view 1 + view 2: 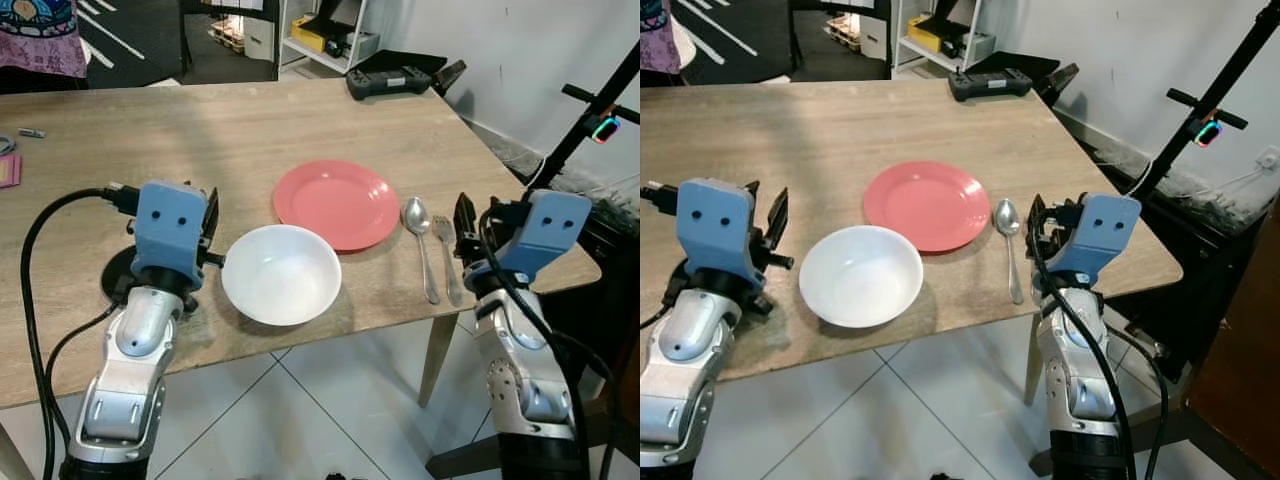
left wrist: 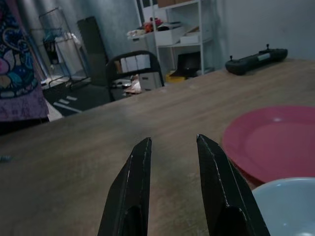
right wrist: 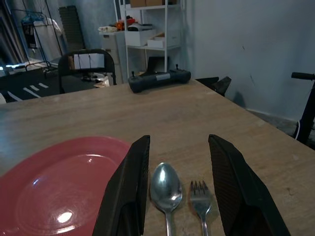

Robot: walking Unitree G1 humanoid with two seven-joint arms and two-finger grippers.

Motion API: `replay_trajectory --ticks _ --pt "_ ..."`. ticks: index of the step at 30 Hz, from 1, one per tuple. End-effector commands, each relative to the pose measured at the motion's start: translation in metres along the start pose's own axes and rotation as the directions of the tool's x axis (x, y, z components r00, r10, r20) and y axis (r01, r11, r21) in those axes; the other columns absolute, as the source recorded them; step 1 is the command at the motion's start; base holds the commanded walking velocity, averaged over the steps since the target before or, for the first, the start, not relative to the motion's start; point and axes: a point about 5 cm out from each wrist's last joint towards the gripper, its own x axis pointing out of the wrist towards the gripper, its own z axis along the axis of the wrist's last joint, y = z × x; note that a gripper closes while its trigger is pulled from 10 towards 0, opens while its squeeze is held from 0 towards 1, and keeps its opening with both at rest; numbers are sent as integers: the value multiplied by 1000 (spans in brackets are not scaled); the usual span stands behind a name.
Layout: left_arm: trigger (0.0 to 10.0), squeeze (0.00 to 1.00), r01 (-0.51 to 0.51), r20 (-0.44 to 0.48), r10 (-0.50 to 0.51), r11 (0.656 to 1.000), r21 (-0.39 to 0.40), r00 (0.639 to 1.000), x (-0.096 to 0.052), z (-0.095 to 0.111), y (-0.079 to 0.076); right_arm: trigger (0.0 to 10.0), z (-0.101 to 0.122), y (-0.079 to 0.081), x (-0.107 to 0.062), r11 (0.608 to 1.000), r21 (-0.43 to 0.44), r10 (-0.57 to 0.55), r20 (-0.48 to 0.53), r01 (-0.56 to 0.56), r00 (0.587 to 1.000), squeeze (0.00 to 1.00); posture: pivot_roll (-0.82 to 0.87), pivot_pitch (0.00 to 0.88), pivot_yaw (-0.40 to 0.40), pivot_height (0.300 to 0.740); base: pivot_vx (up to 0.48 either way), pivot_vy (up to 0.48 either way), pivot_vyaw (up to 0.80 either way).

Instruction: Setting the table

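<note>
A pink plate lies on the wooden table, and a white bowl sits just in front of it near the front edge. To the plate's right a spoon and a fork lie side by side. My right gripper hovers open at the table's front right corner, just to the right of the fork; in its wrist view the spoon and fork lie between the fingers. Left of the bowl, my left gripper is open and holds nothing, pointing across the table.
A black controller rests at the table's far right edge. A dark round disc lies under my left arm. Small items sit at the far left. A black stand with a lit device rises to the right of the table, over tiled floor.
</note>
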Motion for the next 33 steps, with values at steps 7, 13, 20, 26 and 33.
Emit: replay_trajectory --ticks 7,13,20,26,33 --pt "10000 0 -41 -29 41 999 -14 999 -2 -8 7 10000 0 -2 3 1000 -5 3 -1 -3 1000 0 64 91 -9 740 0 0 0" --pt "10000 0 -44 -25 44 999 -7 999 -2 -8 9 10000 -1 -3 3 1000 -8 9 -3 -9 1000 0 63 88 -9 740 0 0 0" --pt "10000 0 -41 -38 41 999 -10 998 -3 -10 9 10000 -2 -3 1 1000 -10 6 -8 -6 1000 0 61 90 -6 740 0 0 0" --pt "10000 0 -35 -46 34 999 -24 998 -1 -11 5 10000 -3 -3 2 1000 -8 7 -11 -7 1000 0 62 89 -6 740 0 0 0" --pt "10000 0 -33 -54 32 999 -28 998 -1 -12 4 10000 -3 -3 2 1000 -11 8 -13 -8 1000 0 60 90 -7 740 0 0 0"
